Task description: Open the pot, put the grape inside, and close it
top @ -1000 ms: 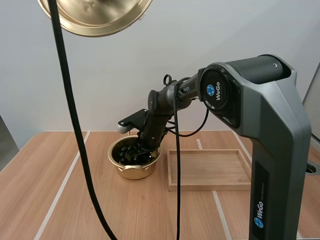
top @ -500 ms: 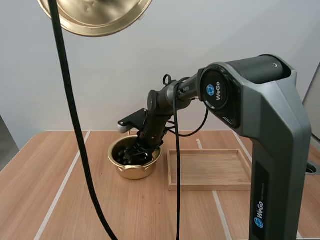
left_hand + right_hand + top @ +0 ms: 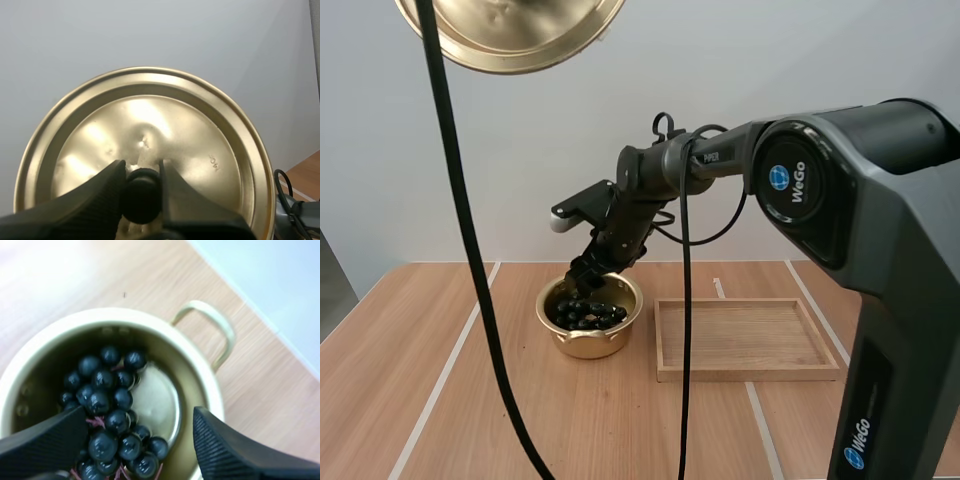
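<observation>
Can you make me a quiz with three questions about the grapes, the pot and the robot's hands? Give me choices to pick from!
1. Where are the grapes?
A. on the floor
B. inside the pot
C. in a glass of water

2. What colour is the pot?
A. gold
B. red
C. green

3. What is the left gripper doing?
A. hanging open with nothing in it
B. holding the lid up in the air
C. squeezing a banana

Answers:
1. B: the dark grapes lie on the pot's floor, just below the open right gripper.
2. A: its wall and handle shine gold.
3. B: it pinches the lid's black knob, far above the table.
</observation>
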You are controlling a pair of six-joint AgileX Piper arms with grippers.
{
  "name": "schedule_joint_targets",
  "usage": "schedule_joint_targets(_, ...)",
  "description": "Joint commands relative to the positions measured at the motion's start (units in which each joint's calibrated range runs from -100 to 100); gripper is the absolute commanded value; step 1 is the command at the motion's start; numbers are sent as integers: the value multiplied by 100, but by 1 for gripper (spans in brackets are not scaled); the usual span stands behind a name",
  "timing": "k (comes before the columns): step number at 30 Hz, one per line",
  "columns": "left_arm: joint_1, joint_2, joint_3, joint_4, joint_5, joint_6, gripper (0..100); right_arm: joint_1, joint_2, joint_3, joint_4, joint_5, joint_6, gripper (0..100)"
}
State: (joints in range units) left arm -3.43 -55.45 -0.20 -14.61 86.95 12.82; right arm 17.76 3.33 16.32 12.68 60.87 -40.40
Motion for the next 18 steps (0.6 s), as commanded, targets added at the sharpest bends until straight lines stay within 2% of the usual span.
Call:
schedule_joint_targets(1,3,-38,-56,6,-87,-53,0,-17,-338,-143,-42,54,17,100)
schedule_joint_targets(9,3,-38,-56,467,-426,-115,0,-17,-997,-144,-117,58,171,100)
schedule_joint_targets(12,3,-38,-56,467,-458,-114,0,-17,-1209,-144,-419,58,354,100)
schedule_joint_targets(15,3,-38,-56,467,-617,-202,0,-96,-1425,-144,-753,214,573,100)
schedule_joint_targets(18,3,-38,-56,467,-691,-231,0,-264,-1636,-144,-750,436,614,100)
